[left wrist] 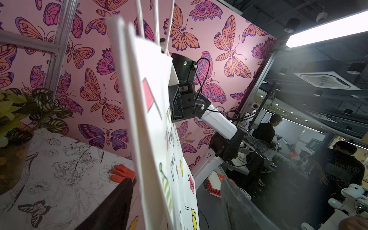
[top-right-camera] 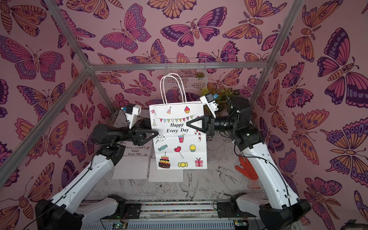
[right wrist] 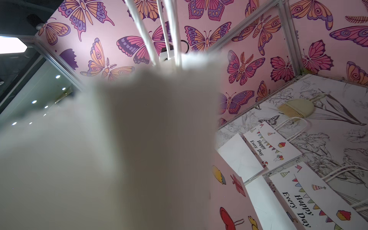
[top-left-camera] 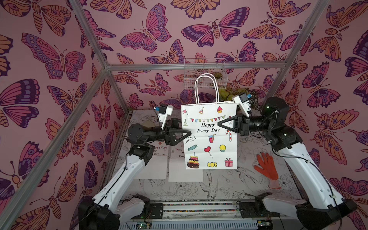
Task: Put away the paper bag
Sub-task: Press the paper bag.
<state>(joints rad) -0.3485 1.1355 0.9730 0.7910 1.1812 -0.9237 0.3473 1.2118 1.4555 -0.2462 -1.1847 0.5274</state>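
Left wrist view shows the white paper bag printed with party pictures [left wrist: 155, 111] edge-on and upright. Its left edge passes between the fingers of my left end effector [left wrist: 177, 182]. They stand apart, the dark finger [left wrist: 113, 207] just beside the paper and the other clear of it.

In both top views the bag is lifted off the flower-printed tabletop [top-left-camera: 219, 185], front panel facing the camera, its twisted white handles [top-left-camera: 206, 87] pointing up. My right end effector [top-left-camera: 220, 124] is clamped on the bag's right edge, a little below the rim. The right wrist view is mostly blurred white paper.

Below the bag and to its left, two flat paper bags of the same print [top-left-camera: 151, 165] [top-left-camera: 185, 171] lie side by side. An orange glove [top-left-camera: 265, 165] lies to its right. Behind the handles a white wire basket [top-left-camera: 205, 69] hangs on the butterfly wall, a leafy plant [top-left-camera: 227, 93] beneath it.
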